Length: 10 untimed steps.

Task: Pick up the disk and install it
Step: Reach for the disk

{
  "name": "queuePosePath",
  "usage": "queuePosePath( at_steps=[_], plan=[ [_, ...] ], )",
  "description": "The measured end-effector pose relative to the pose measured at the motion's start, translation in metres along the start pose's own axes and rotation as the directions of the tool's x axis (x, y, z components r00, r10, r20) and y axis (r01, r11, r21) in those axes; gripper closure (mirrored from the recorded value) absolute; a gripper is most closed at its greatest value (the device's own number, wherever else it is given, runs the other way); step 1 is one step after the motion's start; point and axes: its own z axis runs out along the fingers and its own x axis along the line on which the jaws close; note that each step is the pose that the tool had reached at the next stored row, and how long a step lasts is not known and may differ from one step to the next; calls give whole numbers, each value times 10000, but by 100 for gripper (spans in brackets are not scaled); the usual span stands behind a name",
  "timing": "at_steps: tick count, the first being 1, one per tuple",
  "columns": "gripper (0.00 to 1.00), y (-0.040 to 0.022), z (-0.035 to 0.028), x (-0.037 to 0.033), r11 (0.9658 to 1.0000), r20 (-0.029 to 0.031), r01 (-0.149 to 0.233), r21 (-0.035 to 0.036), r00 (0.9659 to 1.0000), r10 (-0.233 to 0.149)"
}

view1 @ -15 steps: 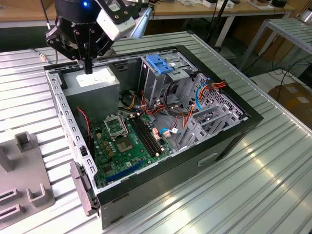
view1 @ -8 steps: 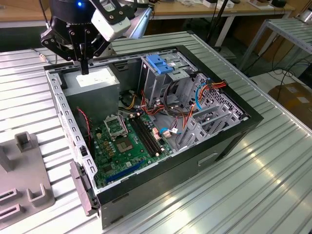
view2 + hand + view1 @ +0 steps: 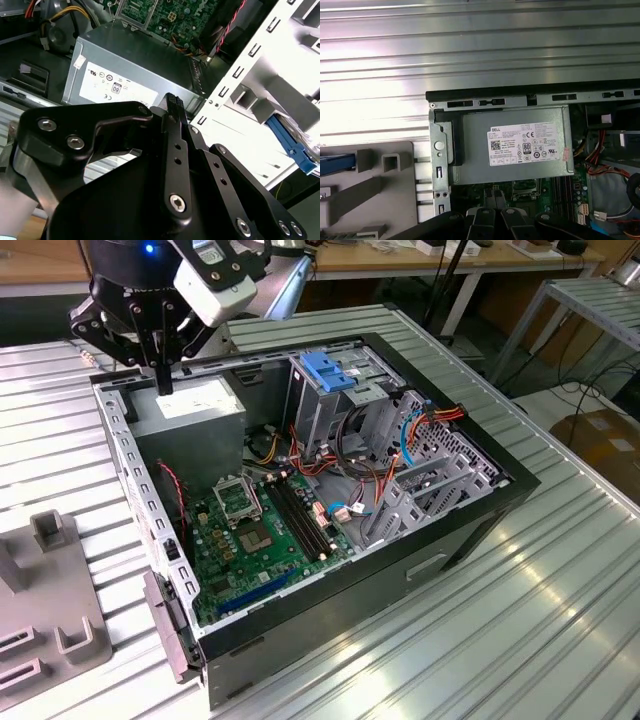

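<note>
Workshop bench area: a ribbed metal counter [image 3: 500, 640] carries an open computer case [image 3: 400, 585], with other benches and cables behind. The gripper [image 3: 163, 388] has its jaws pressed together and pinches nothing; both wrist views show the two fingers side by side with nothing between them. It hangs over the rear corner of the case, just above the grey power supply [image 3: 190, 412], whose labelled face lies directly under the fingertips in the first wrist view. Moving outward we note the motherboard [image 3: 260, 530], then the metal drive cage with its fixed blue bracket [image 3: 325, 370], towards the exterior view's right. Outside the case wall, a grey fixture [image 3: 385, 185] sits on the counter. The disk [image 3: 335, 164] lies in that fixture, well apart from the gripper; little of it shows beyond a blue edge of its carrier, which the second wrist view also catches past the pale perforated case wall. Handling, as we judge it: the disk should be rigid and dense for its size, with smooth metal faces, and sensitive to knocks. The plastic carrier probably flexes a little. We would grip across the two long sides, squarely and near the middle, keeping off the label face and the connector end.
</note>
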Motion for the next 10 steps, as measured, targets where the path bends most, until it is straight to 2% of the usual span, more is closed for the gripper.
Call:
queuePosePath(
  at_steps=[5, 10],
  plan=[
    [90, -4, -1, 47, 10000, 0, 0, 0, 10000, 0],
    [90, -10, -3, 127, 10000, 0, -1, 0, 10000, 1]
  ],
)
